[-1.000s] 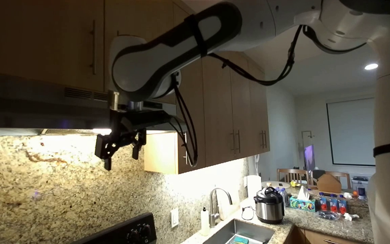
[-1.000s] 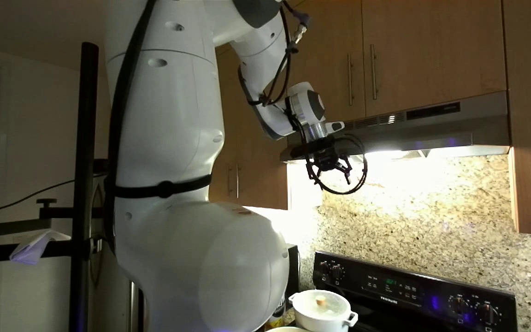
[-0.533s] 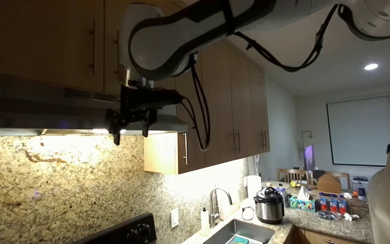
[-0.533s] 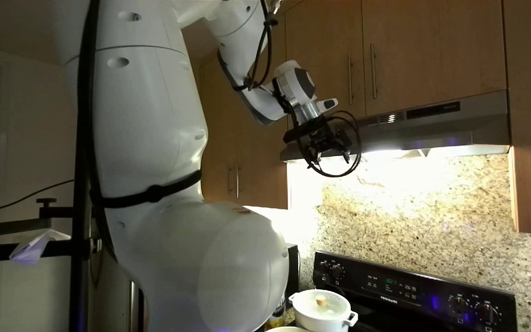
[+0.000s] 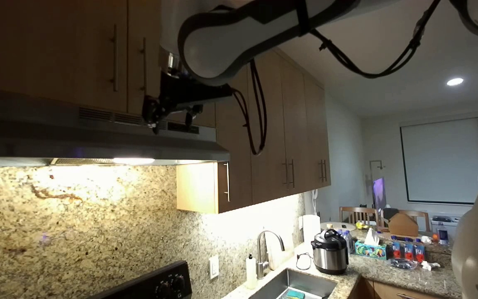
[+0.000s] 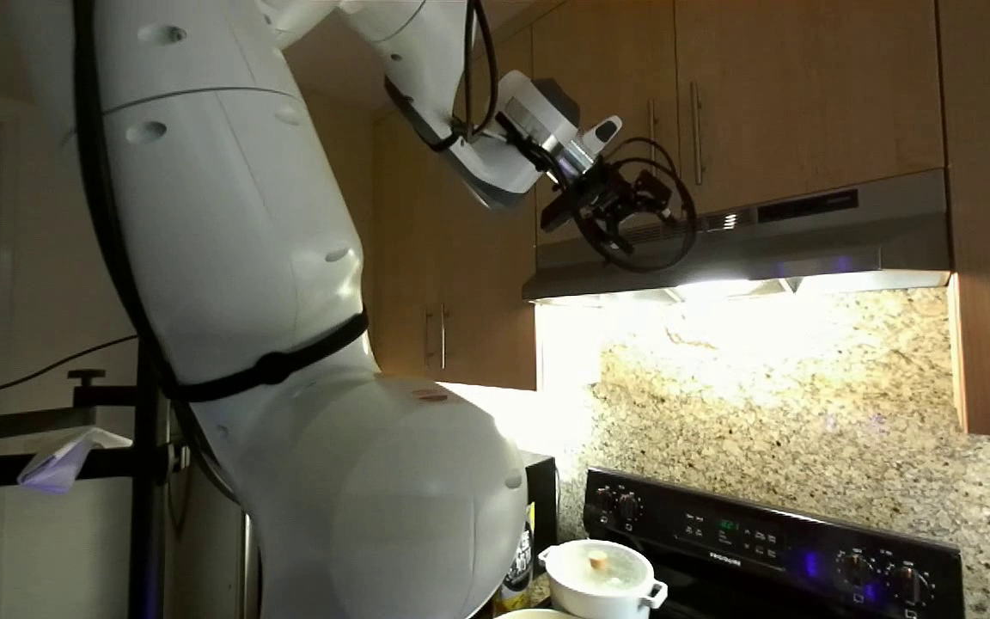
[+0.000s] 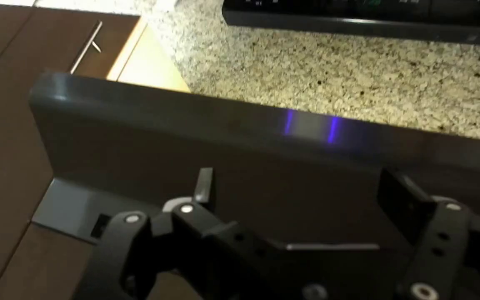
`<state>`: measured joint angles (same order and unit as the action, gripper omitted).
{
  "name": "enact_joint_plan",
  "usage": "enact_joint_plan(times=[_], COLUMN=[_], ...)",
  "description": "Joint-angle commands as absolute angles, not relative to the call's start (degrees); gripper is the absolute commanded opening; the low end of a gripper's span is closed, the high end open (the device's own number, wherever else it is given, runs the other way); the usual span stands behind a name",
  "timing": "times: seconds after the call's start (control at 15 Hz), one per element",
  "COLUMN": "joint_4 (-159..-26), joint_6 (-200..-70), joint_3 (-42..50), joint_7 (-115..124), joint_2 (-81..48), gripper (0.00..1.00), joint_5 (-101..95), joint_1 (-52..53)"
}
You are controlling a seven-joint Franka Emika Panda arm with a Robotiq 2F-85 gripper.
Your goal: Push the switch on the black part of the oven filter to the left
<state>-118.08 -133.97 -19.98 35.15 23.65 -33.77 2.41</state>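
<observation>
The end effector [image 7: 302, 193] holds its fingers [image 7: 402, 204] spread wide apart; nothing is held between them. In both exterior views it has risen from below the lit underside of the oven filter [image 6: 813, 245] to the level of its upper front, and the fingertips now tilt toward that face. The black part [image 6: 807, 205] lies toward one end of that front, beside the vent slots [image 5: 95, 114]. In an exterior view a finger overlaps the black part [image 5: 176, 126]; this does not establish contact. In the wrist view the end effector masks most of that area. The switch is too small to identify.

Consequence: working height appears nearly reached, but no push is evident. The remaining step is probably alignment with the black part, then a sideways stroke. Caution: spread fingers may catch the oven filter; bringing them together should give a narrower contact.

Below, a white lidded pot [image 6: 598, 597] stands in front of the range control panel [image 6: 770, 537]. Farther along, the worktop [image 5: 382, 270] carries a metal cooker [image 5: 330, 252], near the sink [image 5: 313, 284], and a tissue box [image 5: 370, 250]. A chair [image 5: 359, 209] and a drawn blind [image 5: 442, 162] are visible beyond.
</observation>
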Motion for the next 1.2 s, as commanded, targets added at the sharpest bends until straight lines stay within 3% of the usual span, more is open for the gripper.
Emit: enact_joint_plan(times=[0.0,0.47,0.67,1.13], joint_4=[-117.86,-116.04,-116.12,-116.72], joint_6=[-145.17,-167.19,-172.91,-172.01], joint_3=[-19.47,-20.32,-17.78,-16.91], joint_7=[37.36,51.61,47.03,45.39], joint_2=[23.05,19.27,15.69,13.79], gripper=[1.0,1.0,1.0,1.0], joint_5=[-37.78,-45.79,-42.06,-41.05], joint_1=[-0.15,-12.44,-10.6,-9.22])
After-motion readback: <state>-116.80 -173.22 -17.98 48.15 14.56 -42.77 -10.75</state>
